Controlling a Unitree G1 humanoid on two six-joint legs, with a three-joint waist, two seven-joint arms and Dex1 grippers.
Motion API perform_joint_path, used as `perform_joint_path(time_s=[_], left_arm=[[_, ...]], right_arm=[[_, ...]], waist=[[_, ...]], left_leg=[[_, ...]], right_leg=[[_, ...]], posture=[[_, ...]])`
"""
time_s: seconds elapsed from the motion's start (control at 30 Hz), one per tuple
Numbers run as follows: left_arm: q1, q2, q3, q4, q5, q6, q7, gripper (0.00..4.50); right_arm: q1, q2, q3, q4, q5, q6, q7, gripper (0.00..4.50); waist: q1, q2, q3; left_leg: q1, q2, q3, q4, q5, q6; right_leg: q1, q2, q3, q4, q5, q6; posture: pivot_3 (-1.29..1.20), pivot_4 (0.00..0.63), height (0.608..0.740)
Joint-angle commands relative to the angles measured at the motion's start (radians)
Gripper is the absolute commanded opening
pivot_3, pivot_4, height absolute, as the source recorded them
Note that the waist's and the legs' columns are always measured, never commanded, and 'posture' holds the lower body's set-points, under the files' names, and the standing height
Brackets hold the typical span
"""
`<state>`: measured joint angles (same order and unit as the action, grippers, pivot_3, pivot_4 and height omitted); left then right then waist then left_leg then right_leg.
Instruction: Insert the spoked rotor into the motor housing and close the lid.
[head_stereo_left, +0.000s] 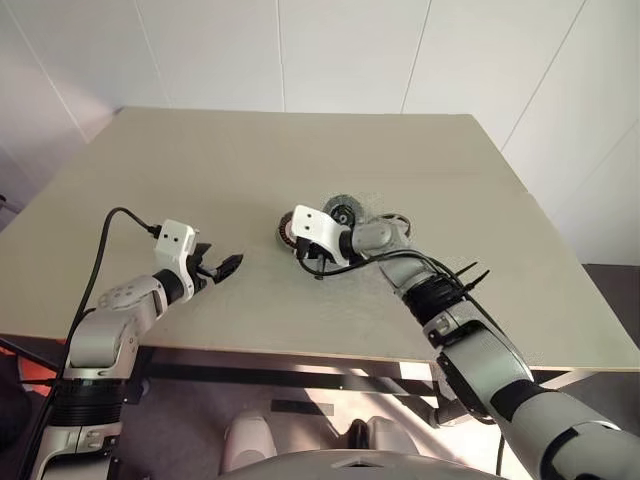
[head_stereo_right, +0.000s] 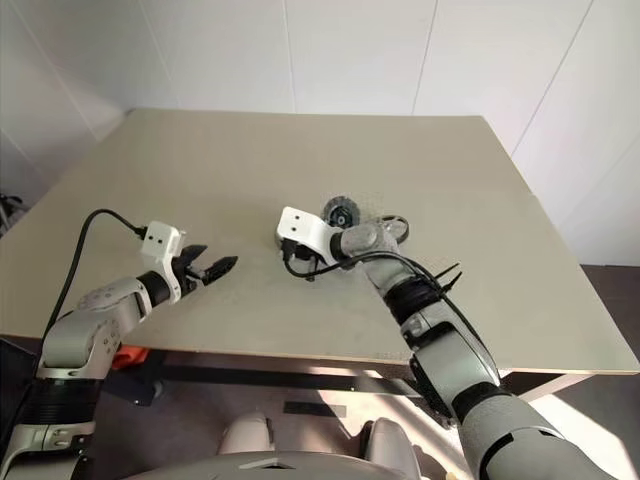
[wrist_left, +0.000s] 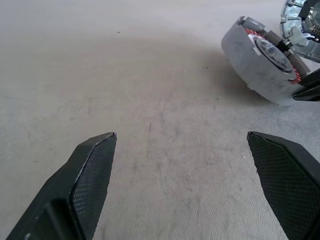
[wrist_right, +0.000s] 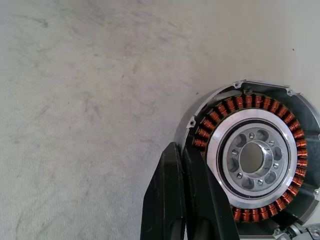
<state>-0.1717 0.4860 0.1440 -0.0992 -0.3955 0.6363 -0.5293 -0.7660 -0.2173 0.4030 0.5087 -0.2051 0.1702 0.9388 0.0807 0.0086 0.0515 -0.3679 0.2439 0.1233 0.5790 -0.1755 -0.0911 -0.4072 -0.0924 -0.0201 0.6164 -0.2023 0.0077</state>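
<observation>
The motor housing (wrist_right: 250, 160) is a grey round shell with copper windings around a silver hub. It sits mid-table (head_stereo_left: 283, 236), partly behind my right wrist. My right gripper (wrist_right: 184, 147) is shut, its fingers pinching the housing's rim on the near left side. The left wrist view shows those black fingers (wrist_left: 306, 91) at the edge of the housing (wrist_left: 250, 65). Just behind the housing lies the lid, a round silver part with a dark centre. My left gripper (head_stereo_left: 225, 268) hovers open and empty to the housing's left. The spoked rotor is the dark ring farther right.
The beige table (head_stereo_left: 200, 160) stretches bare to the left and far side. Its front edge (head_stereo_left: 250, 350) runs just below both arms. A black cable (head_stereo_left: 400, 222) loops by my right forearm. White walls stand behind.
</observation>
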Motion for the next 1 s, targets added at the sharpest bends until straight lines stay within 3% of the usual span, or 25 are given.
perform_joint_path(time_s=[0.03,0.43,1.0], left_arm=[[-0.007,-0.002,0.005,-0.035,-0.004,-0.007,0.002,4.43],[-0.012,-0.013,-0.006,-0.019,0.002,-0.012,-0.004,4.43],[-0.01,-0.008,-0.002,-0.016,0.001,-0.011,-0.001,4.43]], right_arm=[[0.021,-0.041,-0.011,-0.154,0.017,0.055,0.03,0.03],[0.081,-0.127,-0.006,-0.377,0.022,0.184,0.058,0.03],[0.042,-0.082,0.001,-0.263,0.025,0.141,0.025,0.03]], waist=[[-0.002,0.0,0.0],[-0.006,0.0,0.0],[-0.009,0.0,0.0]], left_leg=[[0.0,0.0,0.0,0.0,0.0,0.0],[0.001,0.0,0.0,-0.001,0.0,0.0],[0.001,0.0,0.0,-0.001,0.0,0.0]], right_leg=[[0.0,0.0,0.0,0.0,0.0,0.0],[0.0,0.0,0.0,-0.001,0.0,0.0],[0.0,0.0,0.0,0.0,0.0,0.0]], posture=[[0.0,0.0,0.74],[0.0,0.0,0.74],[0.0,0.0,0.74]])
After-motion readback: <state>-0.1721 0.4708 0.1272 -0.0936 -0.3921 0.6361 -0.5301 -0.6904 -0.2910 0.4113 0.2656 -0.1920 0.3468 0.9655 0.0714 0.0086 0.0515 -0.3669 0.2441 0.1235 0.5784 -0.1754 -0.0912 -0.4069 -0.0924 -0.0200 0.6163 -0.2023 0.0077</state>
